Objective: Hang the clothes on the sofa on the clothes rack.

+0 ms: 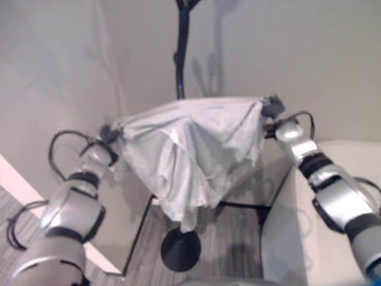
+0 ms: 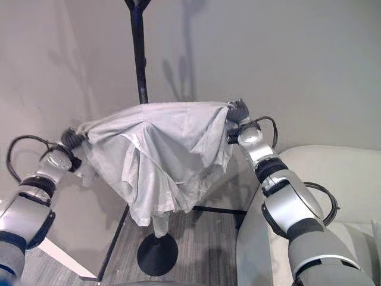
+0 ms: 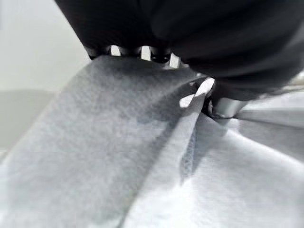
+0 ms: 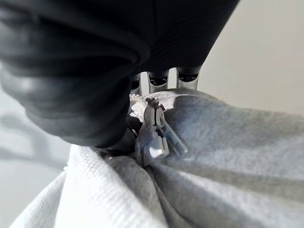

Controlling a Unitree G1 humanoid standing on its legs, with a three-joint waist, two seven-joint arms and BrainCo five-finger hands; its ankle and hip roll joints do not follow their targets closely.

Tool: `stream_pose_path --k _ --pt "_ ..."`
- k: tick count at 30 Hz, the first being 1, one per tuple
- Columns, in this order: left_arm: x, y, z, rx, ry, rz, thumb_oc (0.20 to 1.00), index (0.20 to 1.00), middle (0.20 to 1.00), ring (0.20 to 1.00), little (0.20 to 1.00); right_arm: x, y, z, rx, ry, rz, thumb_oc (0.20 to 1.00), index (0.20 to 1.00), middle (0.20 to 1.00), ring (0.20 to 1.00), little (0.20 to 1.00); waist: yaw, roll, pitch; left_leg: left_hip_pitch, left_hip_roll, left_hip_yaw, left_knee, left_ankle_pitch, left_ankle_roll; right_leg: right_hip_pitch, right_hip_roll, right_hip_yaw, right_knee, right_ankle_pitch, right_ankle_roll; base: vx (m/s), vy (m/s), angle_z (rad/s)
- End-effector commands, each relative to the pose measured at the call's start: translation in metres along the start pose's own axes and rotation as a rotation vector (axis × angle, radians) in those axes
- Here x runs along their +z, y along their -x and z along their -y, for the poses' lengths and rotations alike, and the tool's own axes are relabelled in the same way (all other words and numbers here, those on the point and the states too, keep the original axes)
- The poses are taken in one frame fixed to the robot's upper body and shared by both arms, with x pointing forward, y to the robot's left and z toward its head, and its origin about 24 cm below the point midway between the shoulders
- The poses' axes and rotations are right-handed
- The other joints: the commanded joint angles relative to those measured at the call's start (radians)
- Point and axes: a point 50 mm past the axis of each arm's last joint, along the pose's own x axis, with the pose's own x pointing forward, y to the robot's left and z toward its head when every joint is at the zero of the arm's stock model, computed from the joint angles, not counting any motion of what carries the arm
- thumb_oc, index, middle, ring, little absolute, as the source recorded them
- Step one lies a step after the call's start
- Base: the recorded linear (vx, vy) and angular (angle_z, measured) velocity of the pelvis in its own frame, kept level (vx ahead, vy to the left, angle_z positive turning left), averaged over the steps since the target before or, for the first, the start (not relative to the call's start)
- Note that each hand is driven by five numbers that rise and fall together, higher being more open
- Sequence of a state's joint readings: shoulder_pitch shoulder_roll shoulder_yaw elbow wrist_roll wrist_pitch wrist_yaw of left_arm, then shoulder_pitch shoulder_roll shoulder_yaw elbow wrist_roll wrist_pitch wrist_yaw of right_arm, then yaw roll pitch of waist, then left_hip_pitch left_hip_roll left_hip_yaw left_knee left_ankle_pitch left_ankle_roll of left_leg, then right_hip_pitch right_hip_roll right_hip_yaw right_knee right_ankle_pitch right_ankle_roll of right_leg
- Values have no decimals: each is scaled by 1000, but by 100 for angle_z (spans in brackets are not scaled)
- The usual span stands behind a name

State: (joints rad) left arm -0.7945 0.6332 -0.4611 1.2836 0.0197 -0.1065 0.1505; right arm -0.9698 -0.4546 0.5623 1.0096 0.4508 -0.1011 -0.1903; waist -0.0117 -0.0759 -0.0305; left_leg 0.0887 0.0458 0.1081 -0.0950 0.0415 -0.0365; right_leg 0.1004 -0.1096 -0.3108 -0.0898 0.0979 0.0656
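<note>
Stretching a grey garment [image 1: 190, 149] between them, the left robot hand [image 1: 109, 133] and right robot hand [image 1: 271, 109] clutch its edges before the black rack pole [image 1: 181, 53] at 12 o'clock, grey wall [image 1: 327, 59] behind, sofa [image 2: 333, 173] at 4 o'clock.

Ahead of me stands a plain pale wall [image 2: 286, 65], meeting a grey wood-grain floor [image 2: 202, 238]. A black skirting board [image 1: 15, 179] runs along the base of the wall at my left. Thin dark lines [image 2: 220, 210] cross the floor near the wall.

A light grey garment [image 1: 190, 155] hangs stretched wide, sagging, before the black clothes rack [image 1: 181, 53].
</note>
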Motion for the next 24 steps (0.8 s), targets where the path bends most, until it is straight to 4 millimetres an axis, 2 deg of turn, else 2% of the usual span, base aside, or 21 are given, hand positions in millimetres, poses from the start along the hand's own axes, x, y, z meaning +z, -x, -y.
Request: stream_pose_path --k 1,3,6,8,9,10,11,12,13,14,16,17,18,20,23,24 --pt "-52 9 -23 73 -2 -241 200 200 200 200 200 3 -4 68 -239 24 -38 200 200 200 200 200 19 65 37 69 72 68 15 -55 -73 27 -31 6 7 -71 57 36 0 3" --pt "-61 15 7 0 26 -272 200 200 200 200 200 -15 1 51 -196 -8 -72 200 200 200 200 200 13 66 36 75 73 76 12 -58 -73 29 -31 9 3 -72 55 51 7 0" --pt "-67 25 46 -66 188 -313 200 200 200 200 200 -34 8 27 -153 -84 -105 200 200 200 200 200 11 70 34 83 74 79 10 -64 -72 33 -28 11 2 -77 51 51 8 -1" --pt "-71 38 83 -107 420 -372 200 200 200 200 200 -39 14 0 -108 -220 -85 200 200 200 200 200 9 72 35 87 75 81 10 -67 -70 34 -26 13 2 -80 47 69 10 0" --pt "-72 49 110 -137 571 -417 561 561 561 561 561 -36 19 -19 -68 -341 -53 200 200 200 200 200 7 74 39 87 75 81 9 -67 -69 32 -26 14 2 -79 46 56 13 -2" --pt "-71 55 123 -135 657 -446 1000 1000 1000 1000 1000 -34 22 -29 -52 -427 -33 200 200 200 200 200 5 75 39 87 75 82 9 -69 -70 31 -26 14 2 -78 45 38 19 -5" --pt "-68 69 151 -187 781 -480 1000 1000 1000 1000 1000 -32 30 -48 -15 -541 -8 200 200 200 200 200 0 77 41 83 75 83 8 -69 -68 26 -28 15 2 -77 44 0 0 0" --pt "-71 79 166 -216 818 -511 1000 1000 1000 1000 1000 -33 35 -55 5 -579 -6 200 200 200 200 200 -1 79 38 82 74 84 8 -70 -68 24 -29 14 2 -76 43 18 33 -1" --pt "-68 110 207 -288 992 -596 1000 1000 1000 1000 1000 -40 52 -85 90 -683 -24 539 539 539 539 539 -8 82 38 82 72 85 8 -73 -66 23 -32 16 2 -73 40 0 0 0" --pt "-64 117 217 -323 1026 -607 1000 1000 1000 1000 1000 -42 57 -91 108 -710 -35 1000 1000 1000 1000 1000 -9 83 39 82 72 85 8 -72 -65 23 -32 15 3 -72 40 0 0 0" --pt "-56 133 235 -358 1106 -617 1000 1000 1000 1000 1000 -50 65 -98 101 -752 -60 1000 1000 1000 1000 1000 -12 85 40 82 71 84 8 -73 -63 24 -34 14 3 -70 38 0 0 0" --pt "-56 133 236 -358 1106 -619 1000 1000 1000 1000 1000 -50 65 -98 101 -752 -61 1000 1000 1000 1000 1000 -11 85 39 82 71 84 8 -73 -63 24 -34 14 3 -70 38 -30 13 2" --pt "-53 148 249 -379 1232 -656 1000 1000 1000 1000 1000 -65 74 -103 75 -794 -121 1000 1000 1000 1000 1000 -12 83 40 80 69 84 8 -72 -61 23 -36 12 3 -67 39 0 0 0" --pt "-55 151 251 -376 1248 -672 1000 1000 1000 1000 1000 -71 76 -103 65 -789 -140 1000 1000 1000 1000 1000 -13 82 40 80 69 84 8 -72 -61 21 -37 13 3 -66 39 -19 4 0" --pt "-75 153 245 -295 1277 -737 1000 1000 1000 1000 1000 -81 78 -84 4 -761 -143 1000 1000 1000 1000 1000 -16 80 37 79 69 86 8 -73 -61 18 -37 16 2 -63 40 -11 3 -1" --pt "-75 154 245 -295 1277 -738 1000 1000 1000 1000 1000 -81 78 -84 4 -761 -143 1000 1000 1000 1000 1000 -16 80 36 80 69 86 8 -73 -61 18 -37 16 2 -63 41 0 0 0"
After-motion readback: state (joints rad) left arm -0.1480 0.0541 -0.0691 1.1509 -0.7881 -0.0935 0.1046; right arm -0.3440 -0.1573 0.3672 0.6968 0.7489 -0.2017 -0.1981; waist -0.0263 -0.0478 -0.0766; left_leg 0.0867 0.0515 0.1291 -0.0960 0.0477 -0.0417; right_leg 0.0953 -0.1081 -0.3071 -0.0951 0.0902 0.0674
